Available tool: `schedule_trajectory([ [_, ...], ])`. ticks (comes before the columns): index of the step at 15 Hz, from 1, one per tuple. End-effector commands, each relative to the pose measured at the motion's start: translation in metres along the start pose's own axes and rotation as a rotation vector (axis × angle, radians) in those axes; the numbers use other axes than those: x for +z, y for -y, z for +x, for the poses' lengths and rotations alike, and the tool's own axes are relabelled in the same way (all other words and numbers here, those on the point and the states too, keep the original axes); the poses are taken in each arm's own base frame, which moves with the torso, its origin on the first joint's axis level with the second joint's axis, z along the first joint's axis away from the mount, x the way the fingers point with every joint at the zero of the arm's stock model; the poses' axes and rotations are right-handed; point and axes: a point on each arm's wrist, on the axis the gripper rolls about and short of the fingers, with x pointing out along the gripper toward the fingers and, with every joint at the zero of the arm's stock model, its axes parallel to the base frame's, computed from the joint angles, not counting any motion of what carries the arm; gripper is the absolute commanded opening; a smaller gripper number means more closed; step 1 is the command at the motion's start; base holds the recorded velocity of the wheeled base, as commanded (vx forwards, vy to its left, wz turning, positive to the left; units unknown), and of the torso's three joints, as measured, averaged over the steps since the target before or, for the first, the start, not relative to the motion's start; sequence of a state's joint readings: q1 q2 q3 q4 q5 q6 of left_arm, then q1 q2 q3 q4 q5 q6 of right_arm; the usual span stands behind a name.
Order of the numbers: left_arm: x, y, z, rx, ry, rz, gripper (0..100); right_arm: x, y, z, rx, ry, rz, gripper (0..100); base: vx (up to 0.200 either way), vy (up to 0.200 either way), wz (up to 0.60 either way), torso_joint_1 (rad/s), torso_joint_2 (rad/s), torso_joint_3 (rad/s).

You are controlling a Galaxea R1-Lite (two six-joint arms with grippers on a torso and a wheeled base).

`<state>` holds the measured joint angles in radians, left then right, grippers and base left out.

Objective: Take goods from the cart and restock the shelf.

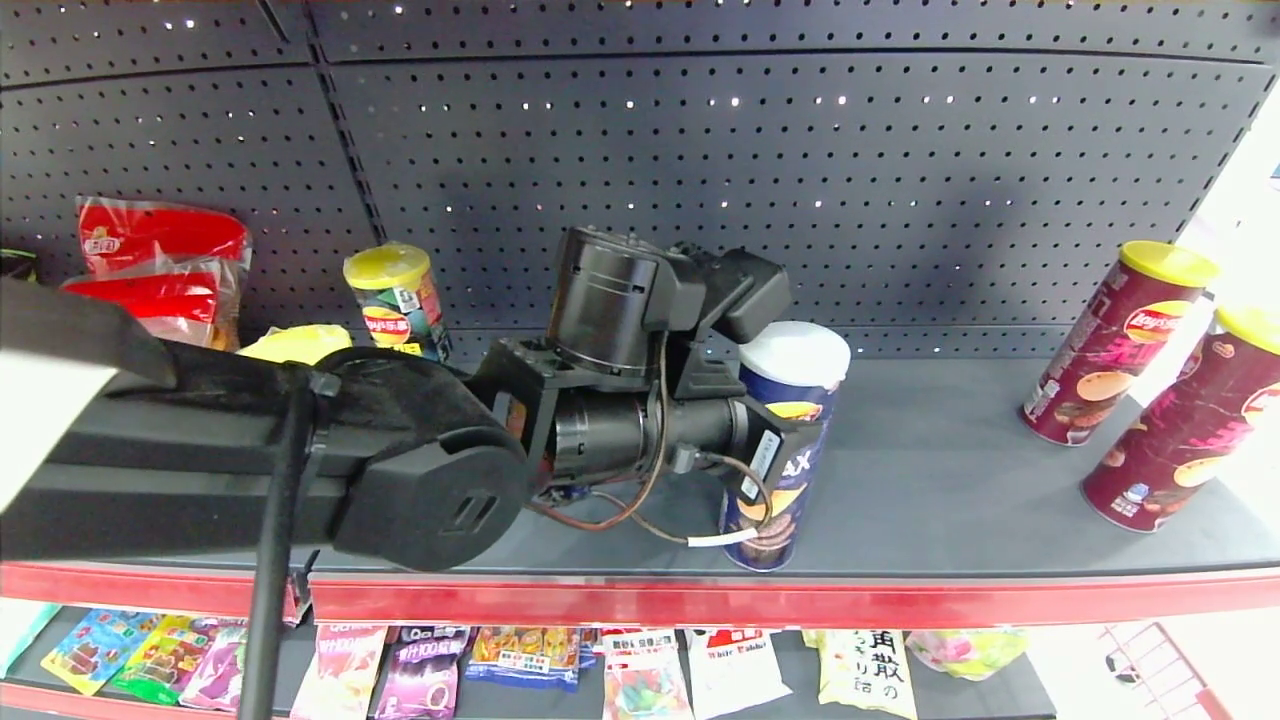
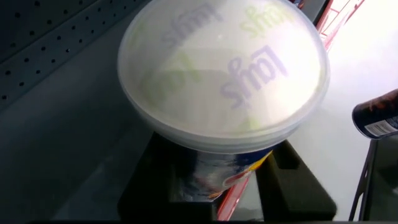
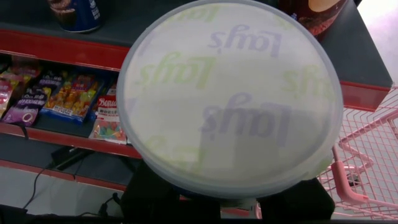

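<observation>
One blue can (image 1: 795,400) half behind arm (image 1: 300,450)

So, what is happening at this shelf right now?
The robot is restocking. Its left tool holds a blue chip can upright at the front of the grey shelf. Its right tool holds another white-lidded can in front of the shelf, near the pink cart.

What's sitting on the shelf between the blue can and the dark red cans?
Nothing. In the head view the grey shelf is bare between the blue can and the dark red cans.
</observation>
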<state>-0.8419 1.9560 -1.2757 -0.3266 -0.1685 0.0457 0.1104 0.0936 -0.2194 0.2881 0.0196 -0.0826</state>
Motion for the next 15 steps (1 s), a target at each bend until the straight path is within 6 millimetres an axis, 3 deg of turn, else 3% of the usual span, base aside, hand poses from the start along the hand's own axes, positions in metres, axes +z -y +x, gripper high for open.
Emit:
schedule_trajectory([
  [1,0.000,0.002,0.001,0.000,-0.001,0.000,100,0.000,0.000,0.000,0.001,-0.002,0.000,0,0.000,0.000,0.00,0.000,0.00,0.000],
  [8,0.007,0.002,-0.008,0.024,0.022,0.007,100,-0.001,0.000,0.001,0.002,-0.005,0.000,0,0.000,0.000,0.00,0.000,0.00,0.000],
  [15,-0.002,0.006,-0.051,0.025,0.001,0.033,100,-0.001,0.000,0.001,0.002,-0.005,0.000,0,0.000,0.000,0.00,0.000,0.00,0.000],
])
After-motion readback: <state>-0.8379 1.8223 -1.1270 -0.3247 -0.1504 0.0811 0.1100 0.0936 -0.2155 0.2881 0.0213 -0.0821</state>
